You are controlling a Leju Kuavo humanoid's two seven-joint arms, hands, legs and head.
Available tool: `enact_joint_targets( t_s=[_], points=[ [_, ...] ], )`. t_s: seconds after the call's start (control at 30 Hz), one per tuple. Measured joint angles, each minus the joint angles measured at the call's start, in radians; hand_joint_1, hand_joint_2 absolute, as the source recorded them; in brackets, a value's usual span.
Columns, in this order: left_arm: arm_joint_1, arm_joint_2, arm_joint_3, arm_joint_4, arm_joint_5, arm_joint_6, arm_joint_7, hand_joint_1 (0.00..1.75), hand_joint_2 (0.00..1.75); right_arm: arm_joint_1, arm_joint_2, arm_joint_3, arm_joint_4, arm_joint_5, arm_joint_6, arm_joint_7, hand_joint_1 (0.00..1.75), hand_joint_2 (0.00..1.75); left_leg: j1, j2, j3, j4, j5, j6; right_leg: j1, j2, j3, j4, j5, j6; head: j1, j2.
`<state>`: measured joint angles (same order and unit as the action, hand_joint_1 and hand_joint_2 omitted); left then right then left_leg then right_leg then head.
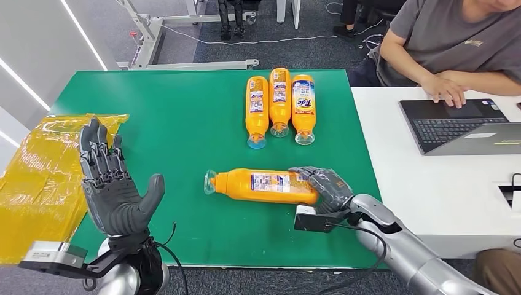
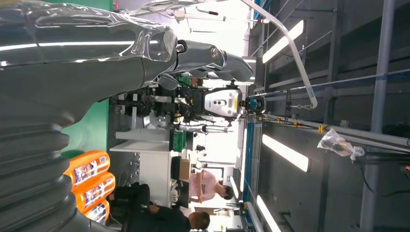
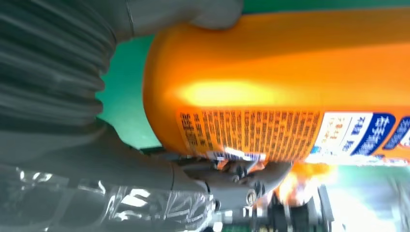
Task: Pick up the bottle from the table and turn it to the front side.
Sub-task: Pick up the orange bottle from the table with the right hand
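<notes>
An orange bottle [image 1: 261, 185] is held on its side just above the green table [image 1: 178, 117], cap end pointing left, its back label with small print facing up. My right hand [image 1: 325, 187] grips its base end, fingers wrapped over it. Up close in the right wrist view, the bottle [image 3: 290, 77] sits between the thumb and the darker fingers [image 3: 241, 176]. My left hand [image 1: 113, 184] is raised over the table's near left corner, palm facing right, fingers spread, holding nothing. In the left wrist view the left hand [image 2: 72, 58] looms large.
Three more orange bottles [image 1: 279, 104] lie side by side at the table's far middle, caps toward me. Yellow plastic sheeting [image 1: 37, 178] covers the left edge. A person [image 1: 454, 49] sits at a white desk [image 1: 430, 184] on the right, with a laptop [image 1: 458, 126].
</notes>
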<state>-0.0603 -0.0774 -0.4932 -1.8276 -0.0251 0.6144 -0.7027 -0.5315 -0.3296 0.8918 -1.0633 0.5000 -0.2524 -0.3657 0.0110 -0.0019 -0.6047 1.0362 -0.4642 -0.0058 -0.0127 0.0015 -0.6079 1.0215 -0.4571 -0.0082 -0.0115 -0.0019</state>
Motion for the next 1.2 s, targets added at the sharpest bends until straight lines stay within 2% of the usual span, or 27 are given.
enact_joint_targets(
  t_s=[0.1,0.17,0.27,0.37,0.5,0.6,0.7,0.93,1.2],
  points=[
    [0.000,0.000,0.000,0.002,0.018,0.008,0.000,0.00,1.75,0.062,0.036,-0.058,-0.042,-0.009,-0.198,-0.072,1.75,1.75,0.000,0.000,0.000,0.000,0.000,0.000,0.000,0.000,0.000,0.000,0.000,0.000,0.000,0.000],
    [0.000,0.000,0.000,0.004,0.043,-0.018,0.000,0.00,1.75,0.093,0.055,-0.085,-0.063,0.011,-0.298,-0.100,1.75,1.75,0.000,0.000,0.000,-0.001,0.000,0.000,0.000,0.000,0.000,0.000,0.000,0.000,0.000,0.000],
    [0.001,-0.006,0.001,0.010,0.068,-0.081,0.000,0.00,1.75,0.131,0.079,-0.109,-0.086,0.002,-0.371,-0.135,1.75,1.75,0.000,0.000,0.000,-0.001,0.000,0.000,0.000,-0.001,0.000,0.000,-0.001,0.000,0.000,0.000],
    [0.002,-0.018,0.003,0.033,0.089,-0.158,0.000,0.00,1.75,0.188,0.115,-0.153,-0.114,-0.036,-0.429,-0.214,1.75,1.75,0.000,-0.002,0.000,-0.001,0.000,0.000,0.000,-0.002,0.000,0.000,-0.001,0.001,0.000,0.000],
    [0.003,-0.037,0.021,0.082,0.135,-0.268,0.000,0.00,1.75,0.264,0.177,-0.210,-0.147,-0.052,-0.445,-0.279,1.75,1.75,0.000,0.000,0.000,-0.001,0.000,0.000,0.000,0.000,0.000,0.000,-0.001,0.000,0.000,0.000],
    [0.004,-0.051,0.037,0.124,0.165,-0.354,0.000,0.00,1.75,0.294,0.212,-0.222,-0.160,-0.065,-0.445,-0.290,1.75,1.75,0.000,0.000,0.000,-0.001,0.000,0.000,0.000,0.000,0.000,0.000,-0.001,0.000,0.000,0.000],
    [0.003,-0.059,0.045,0.168,0.184,-0.400,0.000,0.00,1.75,0.306,0.235,-0.223,-0.167,-0.097,-0.445,-0.286,1.75,1.75,0.000,0.000,0.000,-0.001,0.000,0.000,0.000,0.000,0.000,0.000,-0.001,0.000,0.000,0.000],
    [0.000,-0.060,0.040,0.278,0.210,-0.459,0.000,0.00,1.75,0.301,0.260,-0.194,-0.166,-0.134,-0.436,-0.249,1.75,1.75,0.000,0.000,0.000,-0.001,0.000,0.000,0.000,0.000,0.000,0.000,-0.001,0.000,0.000,0.000],
    [0.000,-0.060,0.031,0.299,0.193,-0.491,0.000,0.00,1.75,0.252,0.263,-0.151,-0.116,-0.153,-0.376,-0.243,1.75,1.75,0.000,0.000,0.000,-0.001,0.000,0.000,0.000,0.000,0.000,0.000,-0.001,0.000,0.000,0.000]
  ],
)
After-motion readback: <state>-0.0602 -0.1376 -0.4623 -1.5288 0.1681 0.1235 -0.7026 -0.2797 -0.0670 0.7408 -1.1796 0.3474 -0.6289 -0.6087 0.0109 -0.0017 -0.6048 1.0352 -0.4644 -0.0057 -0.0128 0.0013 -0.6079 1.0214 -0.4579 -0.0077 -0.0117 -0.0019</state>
